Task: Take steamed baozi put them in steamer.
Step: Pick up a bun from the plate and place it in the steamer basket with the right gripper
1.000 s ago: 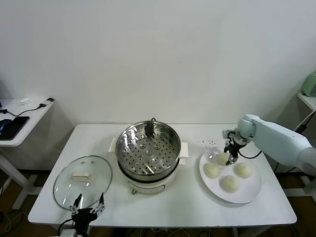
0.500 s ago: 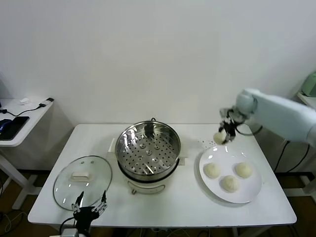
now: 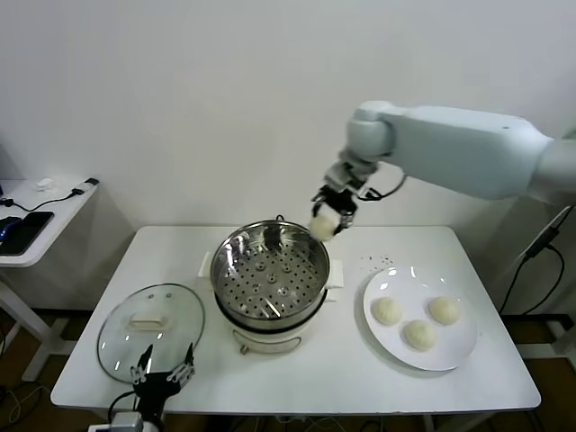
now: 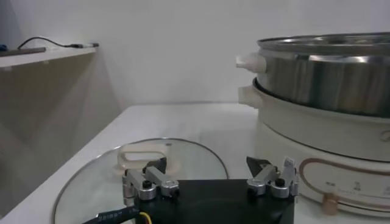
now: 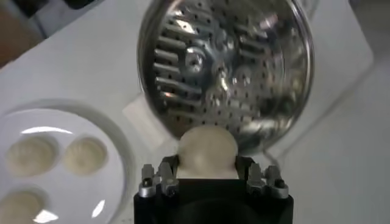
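My right gripper (image 3: 326, 219) (image 5: 207, 171) is shut on one cream-white steamed baozi (image 3: 322, 226) (image 5: 207, 151), held in the air above the far right rim of the steamer (image 3: 270, 270) (image 5: 225, 67). The steamer is a shiny perforated steel basket on a white cooker base, with nothing inside. Three more baozi (image 3: 386, 310) (image 3: 444, 309) (image 3: 419, 334) lie on the white plate (image 3: 454, 351) to the right. My left gripper (image 3: 162, 376) (image 4: 207, 176) stands open and low at the table's front left edge, next to the glass lid (image 3: 151, 328) (image 4: 91, 182).
The glass lid with a white knob lies flat at the front left of the white table (image 3: 342, 378). A side table (image 3: 36, 225) with cables stands off to the left. A wall is close behind.
My right arm lifted a baozi off the plate and swung it left, from above the plate to over the steamer's far right rim. The left gripper stayed put.
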Controlling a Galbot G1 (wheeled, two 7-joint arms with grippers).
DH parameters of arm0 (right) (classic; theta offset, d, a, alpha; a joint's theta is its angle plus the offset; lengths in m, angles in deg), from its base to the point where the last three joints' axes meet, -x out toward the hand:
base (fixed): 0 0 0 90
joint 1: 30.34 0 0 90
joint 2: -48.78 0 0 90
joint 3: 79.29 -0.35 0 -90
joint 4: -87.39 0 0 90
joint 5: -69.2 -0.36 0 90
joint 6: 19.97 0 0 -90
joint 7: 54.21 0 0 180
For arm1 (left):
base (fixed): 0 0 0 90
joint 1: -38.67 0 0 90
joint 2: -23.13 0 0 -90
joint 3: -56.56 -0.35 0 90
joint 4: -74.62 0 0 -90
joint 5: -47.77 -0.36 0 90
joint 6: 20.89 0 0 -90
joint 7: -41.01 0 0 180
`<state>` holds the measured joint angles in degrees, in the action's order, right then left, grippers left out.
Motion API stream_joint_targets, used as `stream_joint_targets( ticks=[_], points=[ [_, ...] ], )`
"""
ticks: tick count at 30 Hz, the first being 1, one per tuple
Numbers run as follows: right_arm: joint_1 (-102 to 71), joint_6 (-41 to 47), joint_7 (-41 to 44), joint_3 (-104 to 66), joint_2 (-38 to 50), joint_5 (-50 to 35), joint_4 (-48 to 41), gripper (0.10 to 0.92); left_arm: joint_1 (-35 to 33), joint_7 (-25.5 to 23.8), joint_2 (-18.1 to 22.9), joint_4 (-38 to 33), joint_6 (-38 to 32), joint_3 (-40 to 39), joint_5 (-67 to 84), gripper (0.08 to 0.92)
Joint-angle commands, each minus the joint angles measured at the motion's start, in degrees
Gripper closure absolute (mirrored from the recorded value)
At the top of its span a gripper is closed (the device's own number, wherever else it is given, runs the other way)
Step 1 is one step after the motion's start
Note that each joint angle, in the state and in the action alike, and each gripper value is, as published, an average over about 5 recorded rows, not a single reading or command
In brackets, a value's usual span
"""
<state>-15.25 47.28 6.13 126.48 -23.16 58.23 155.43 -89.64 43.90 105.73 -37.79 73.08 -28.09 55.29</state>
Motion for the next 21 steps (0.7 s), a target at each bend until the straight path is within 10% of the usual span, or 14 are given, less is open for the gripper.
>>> stream_joint_targets(
  ticks=[1,21],
  points=[
    [-10.1,-20.1,-2.7,-6.0,-11.3,19.8,-12.5,0.397,-0.3,0.2,-0.1,0.1,-0.1,0.1,0.0,0.177],
    [-22.2,-27.2,-3.2,-16.1,-21.7,29.3,-39.0,0.393,0.1,0.4,-0.1,1.4,-0.9,0.4,0.0,0.177]
  ],
)
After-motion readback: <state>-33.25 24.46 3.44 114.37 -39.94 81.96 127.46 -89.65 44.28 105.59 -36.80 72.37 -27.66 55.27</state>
